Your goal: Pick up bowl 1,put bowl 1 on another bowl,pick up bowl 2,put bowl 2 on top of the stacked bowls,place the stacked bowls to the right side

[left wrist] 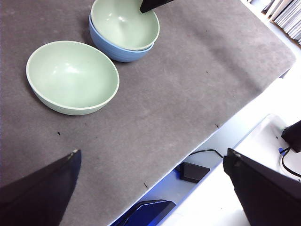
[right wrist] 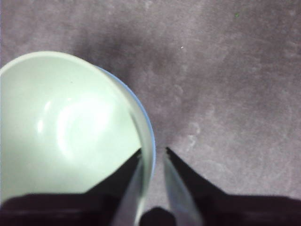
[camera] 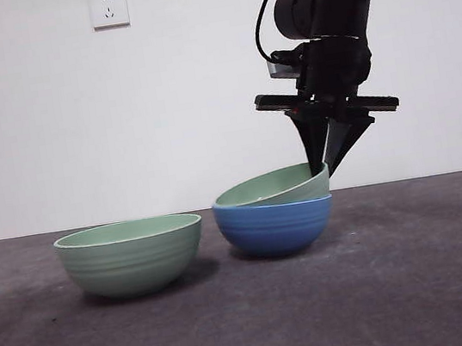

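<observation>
A pale green bowl (camera: pixel 272 187) (left wrist: pixel 124 23) (right wrist: pixel 66 122) sits tilted inside the round blue bowl (camera: pixel 274 227) (left wrist: pixel 120 52), its right side raised. My right gripper (camera: pixel 325 163) (right wrist: pixel 153 150) comes down from above and is opening at that raised rim, one jaw inside the bowl and one outside. In the left wrist view only its black tip shows over the bowl. The second pale green bowl (camera: pixel 130 256) (left wrist: pixel 70 75) stands alone on the table, left of the pair. My left gripper (left wrist: pixel 153 151) hangs high over the table's near edge, open and holding nothing.
The dark grey table (camera: pixel 404 286) stretches to the right of the bowls. Its edge (left wrist: pixel 221 122) runs past the left gripper, with a black box and cables (left wrist: pixel 193 169) below it. Two wall outlets (camera: pixel 108 8) sit on the white wall behind.
</observation>
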Robot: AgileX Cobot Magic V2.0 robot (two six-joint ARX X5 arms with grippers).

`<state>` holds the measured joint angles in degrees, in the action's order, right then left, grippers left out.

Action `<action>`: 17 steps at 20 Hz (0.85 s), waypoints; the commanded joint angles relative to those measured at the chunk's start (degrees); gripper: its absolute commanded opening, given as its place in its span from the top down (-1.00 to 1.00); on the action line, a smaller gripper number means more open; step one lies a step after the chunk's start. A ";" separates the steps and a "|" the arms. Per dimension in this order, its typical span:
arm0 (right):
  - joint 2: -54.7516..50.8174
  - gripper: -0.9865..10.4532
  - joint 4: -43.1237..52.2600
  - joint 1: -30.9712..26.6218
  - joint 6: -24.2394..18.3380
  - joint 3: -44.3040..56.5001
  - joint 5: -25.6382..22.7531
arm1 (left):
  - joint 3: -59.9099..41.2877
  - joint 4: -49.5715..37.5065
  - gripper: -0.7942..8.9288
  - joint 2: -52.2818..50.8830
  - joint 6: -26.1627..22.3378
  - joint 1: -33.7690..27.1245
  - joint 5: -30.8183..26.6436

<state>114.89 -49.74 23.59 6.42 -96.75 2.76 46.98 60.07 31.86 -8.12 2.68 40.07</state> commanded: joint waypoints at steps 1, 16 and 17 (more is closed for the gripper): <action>0.20 0.60 0.04 0.85 -0.31 -0.11 -0.11 | 0.00 -0.90 -0.52 0.00 -0.50 -0.09 0.37; -20.55 0.59 -8.66 1.92 -2.01 -0.20 -5.90 | 0.00 -20.24 -0.52 18.78 6.95 1.64 -7.39; -23.26 0.59 -10.16 1.92 -1.99 -0.20 -5.86 | 0.00 -22.32 -0.52 21.55 7.04 2.45 -9.81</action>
<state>91.81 -60.12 25.43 4.99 -97.06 -3.01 46.98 38.13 52.97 -2.22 4.89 30.74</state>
